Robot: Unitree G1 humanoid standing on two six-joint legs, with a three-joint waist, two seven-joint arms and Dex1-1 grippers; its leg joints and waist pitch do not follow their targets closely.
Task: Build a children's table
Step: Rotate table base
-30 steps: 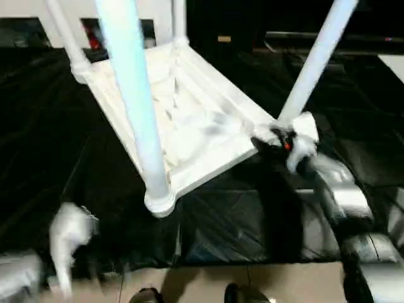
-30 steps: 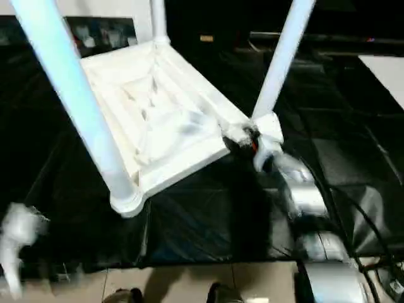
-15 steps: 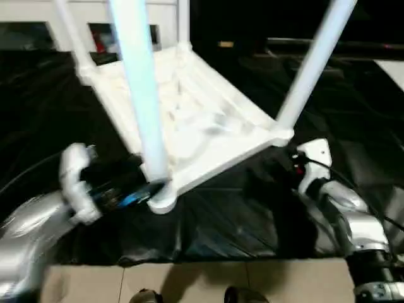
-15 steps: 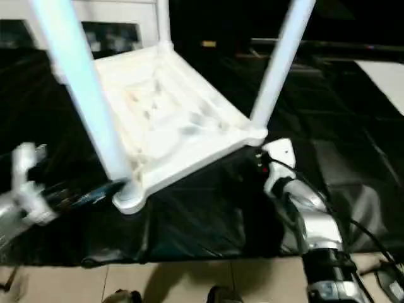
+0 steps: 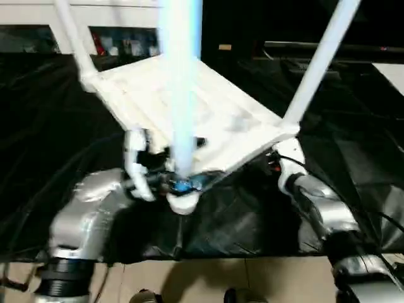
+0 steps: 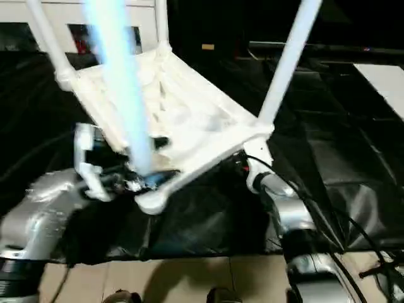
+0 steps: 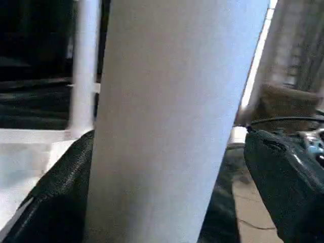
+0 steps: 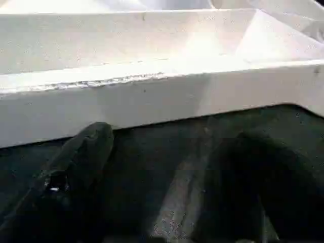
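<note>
The children's table lies upside down on the black sheet, its ribbed tabletop tilted and its white legs pointing up. My left gripper is at the near corner, open, one black finger on each side of the near leg, the other finger standing off from it. My right gripper is low at the near right corner, below the socket of the right leg. It is open, its fingers just short of the tabletop's edge, with nothing between them.
A black sheet covers the floor under the table. Tan tiles run along the near edge, where the robot's feet show. A white glass-door cabinet stands at the back. Cables trail beside my right arm.
My left arm has swung in from the lower left to the near corner leg. My right gripper has dropped from the right leg's corner to just below the tabletop's edge. Both have opened wider.
</note>
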